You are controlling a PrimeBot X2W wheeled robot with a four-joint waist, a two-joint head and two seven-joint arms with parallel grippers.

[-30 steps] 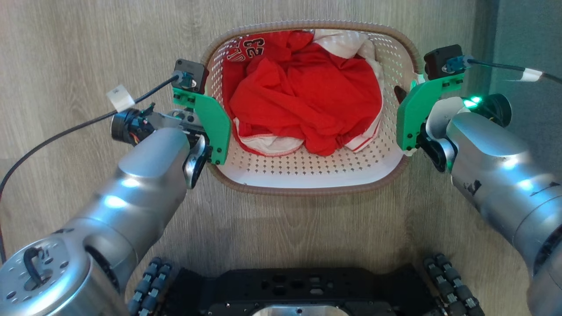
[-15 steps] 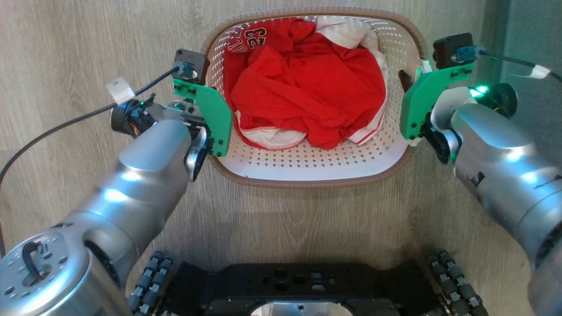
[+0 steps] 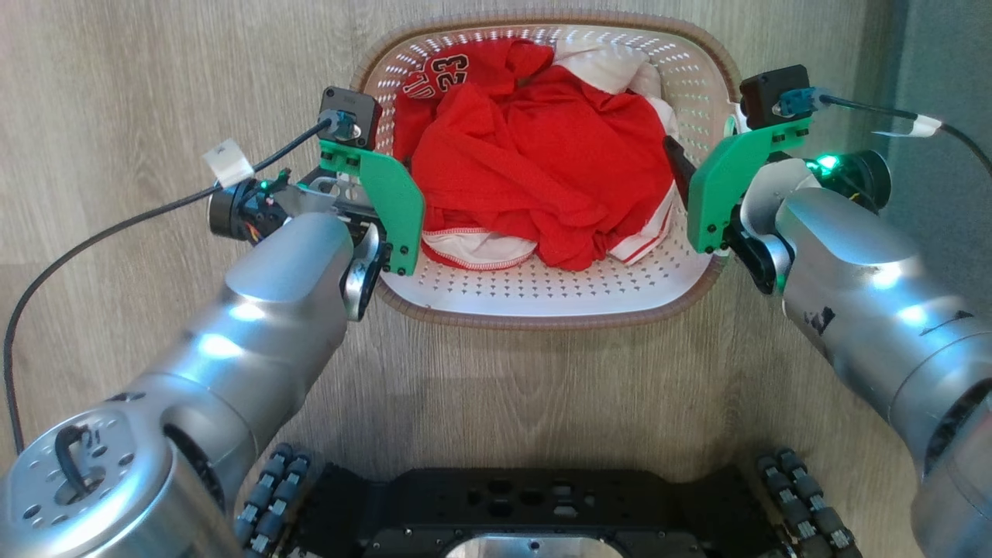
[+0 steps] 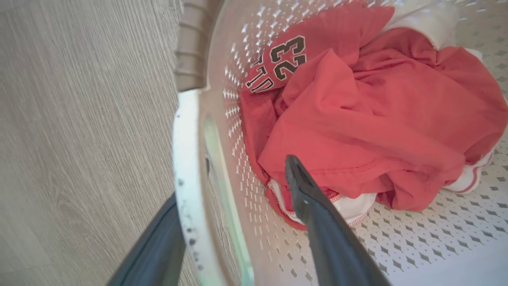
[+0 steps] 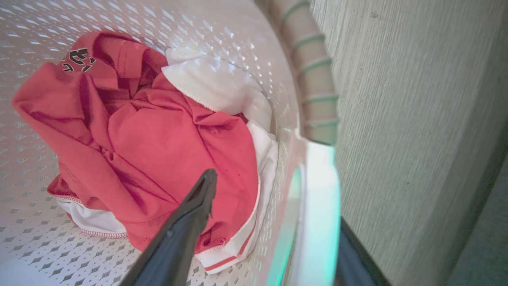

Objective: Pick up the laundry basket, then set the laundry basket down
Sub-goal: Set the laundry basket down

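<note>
Laundry basket point(image 3: 542, 316) sits on the floor point(image 3: 116, 93), straight ahead of the robot base point(image 3: 527, 504), between the two arms. Clothes point(image 3: 542, 170) are piled inside it, more toward the far end. Left gripper point(image 4: 230, 178) straddles the left handle point(image 4: 186, 159): one finger inside the wall by the clothes, one outside. Right gripper point(image 5: 276, 198) sits the same way at the right handle point(image 5: 321, 190).

Cream perforated laundry basket point(image 3: 542, 293), red-and-white clothes point(image 3: 542, 167)
</note>
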